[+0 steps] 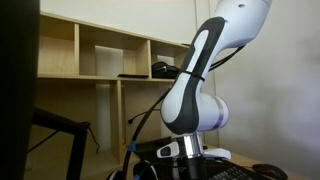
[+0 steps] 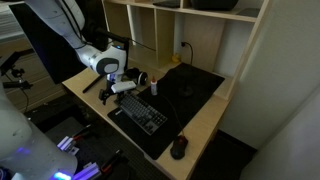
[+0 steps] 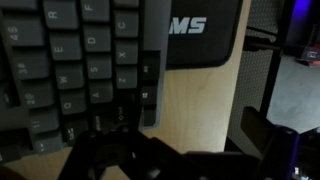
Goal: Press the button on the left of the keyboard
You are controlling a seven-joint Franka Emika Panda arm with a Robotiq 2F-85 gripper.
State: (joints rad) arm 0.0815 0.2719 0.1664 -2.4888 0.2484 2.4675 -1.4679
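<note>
The keyboard is flat and black and lies on a black mat on the wooden desk. It also shows in an exterior view at the bottom edge. In the wrist view its dark keys with pale markings fill the left side. My gripper hangs low over the keyboard's end nearest the arm. In the wrist view its dark, blurred fingers stand apart, one over the keyboard's corner keys and one past the desk edge, with bare wood between them. It holds nothing.
A black mat with pale lettering lies beside the keyboard. A rounded dark mouse sits at the far end of the desk. Wooden shelves rise behind. A small bottle-like object stands near the gripper. The desk edge drops off beside the gripper.
</note>
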